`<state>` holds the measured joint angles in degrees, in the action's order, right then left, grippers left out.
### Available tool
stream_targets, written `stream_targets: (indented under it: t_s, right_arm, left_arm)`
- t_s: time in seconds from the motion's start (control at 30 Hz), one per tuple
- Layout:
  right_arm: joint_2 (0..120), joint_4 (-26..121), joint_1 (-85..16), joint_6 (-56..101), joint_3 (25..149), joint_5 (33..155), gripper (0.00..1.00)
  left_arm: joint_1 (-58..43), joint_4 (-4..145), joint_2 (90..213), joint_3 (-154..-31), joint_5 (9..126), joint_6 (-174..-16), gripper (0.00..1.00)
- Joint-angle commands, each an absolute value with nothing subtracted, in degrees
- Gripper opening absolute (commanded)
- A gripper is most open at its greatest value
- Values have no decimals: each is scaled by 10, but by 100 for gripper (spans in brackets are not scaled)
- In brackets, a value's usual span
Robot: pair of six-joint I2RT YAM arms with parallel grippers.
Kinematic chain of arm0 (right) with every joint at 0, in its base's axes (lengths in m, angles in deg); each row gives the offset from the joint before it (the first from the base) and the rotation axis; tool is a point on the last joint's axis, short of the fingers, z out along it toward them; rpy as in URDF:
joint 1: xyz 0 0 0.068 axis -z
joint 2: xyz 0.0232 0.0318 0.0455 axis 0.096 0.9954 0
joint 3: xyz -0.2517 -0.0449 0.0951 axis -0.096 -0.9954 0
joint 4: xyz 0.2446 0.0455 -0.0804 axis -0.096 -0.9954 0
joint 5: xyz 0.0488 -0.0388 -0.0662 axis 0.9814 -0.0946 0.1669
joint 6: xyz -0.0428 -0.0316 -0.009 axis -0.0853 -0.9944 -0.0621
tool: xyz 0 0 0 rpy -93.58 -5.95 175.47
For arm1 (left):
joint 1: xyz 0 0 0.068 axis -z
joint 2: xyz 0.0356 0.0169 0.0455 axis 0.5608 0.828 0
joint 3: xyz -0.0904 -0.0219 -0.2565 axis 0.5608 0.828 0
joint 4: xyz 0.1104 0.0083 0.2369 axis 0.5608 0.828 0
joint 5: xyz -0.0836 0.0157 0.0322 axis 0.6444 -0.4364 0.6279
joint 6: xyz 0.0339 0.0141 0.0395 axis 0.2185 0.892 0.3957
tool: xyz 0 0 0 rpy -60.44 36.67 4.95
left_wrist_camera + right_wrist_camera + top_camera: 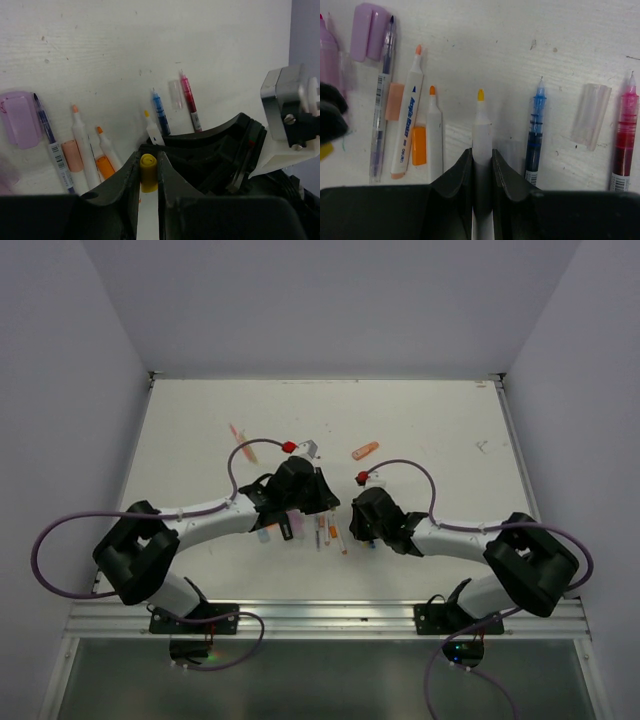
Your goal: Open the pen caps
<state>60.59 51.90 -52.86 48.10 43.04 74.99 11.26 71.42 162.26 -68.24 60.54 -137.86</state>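
Yellow pen cap point(148, 174) in left pincer point(148, 159), uncapped pen point(481, 125) in right pincer point(481, 154)

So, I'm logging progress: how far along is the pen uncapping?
Done: the blue ink pen and pink ink pen lie bare-tipped. In hand: the left claw pinches a yellow plastic cap, and the right claw holds the white highlighter, tip exposed. Left: perhaps the orange pen farther back; its cap state is unclear.

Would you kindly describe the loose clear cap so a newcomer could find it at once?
On the white table, look just ahead of the right gripper. The clear cap lies between the blue pen and the pink-red pen. Unlike the coloured caps nearby, it is colourless and see-through.
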Motion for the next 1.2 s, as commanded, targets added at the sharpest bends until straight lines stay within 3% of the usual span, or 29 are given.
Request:
stream_targets:
  t_s: [0.0, 0.1, 0.53, 0.8, 1.0, 1.17]
  right_arm:
    - [618, 536, -516, 505, 446, 748, 0]
    - [624, 543, -503, 514, 441, 743, 4]
    - [575, 546, -494, 514, 425, 745, 44]
    - [476, 511, -495, 517, 413, 699, 46]
    - [376, 508, -494, 519, 368, 629, 58]
    - [348, 514, -494, 517, 353, 620, 63]
  left_arm:
    - [126, 710, 1636, -695, 620, -1388, 1]
    - [131, 710, 1645, -694, 618, -1388, 2]
    - [146, 707, 1696, -706, 640, -1387, 9]
    - [153, 708, 1703, -715, 639, -1387, 18]
    - [157, 710, 1725, -726, 637, -1383, 24]
    - [158, 712, 1739, -733, 636, -1379, 31]
